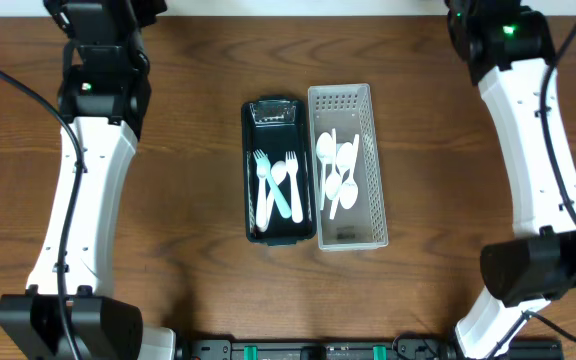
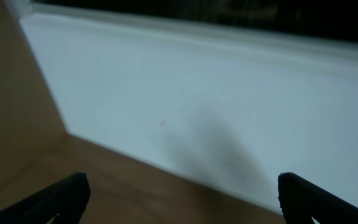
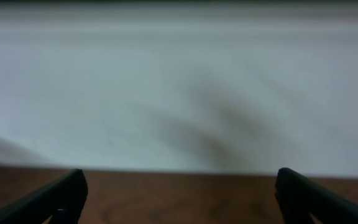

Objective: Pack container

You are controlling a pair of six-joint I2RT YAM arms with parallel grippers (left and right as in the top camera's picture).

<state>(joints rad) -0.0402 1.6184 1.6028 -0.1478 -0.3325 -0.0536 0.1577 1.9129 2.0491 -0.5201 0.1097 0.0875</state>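
A black container (image 1: 251, 170) sits at the table's middle with two white forks (image 1: 264, 175), a white spoon and a light blue fork (image 1: 294, 196) inside. Beside it on the right, a white perforated basket (image 1: 376, 160) holds several white spoons (image 1: 336, 170). Both arms are drawn back to the far corners of the table. In the left wrist view my left gripper (image 2: 179, 196) is open and empty, facing a white wall. In the right wrist view my right gripper (image 3: 179, 193) is open and empty, also facing the wall.
The brown wooden table (image 1: 188, 290) runs to a white wall (image 2: 216, 93) at the back. The left arm's base (image 1: 68, 325) and the right arm's base (image 1: 528, 270) stand at the front corners.
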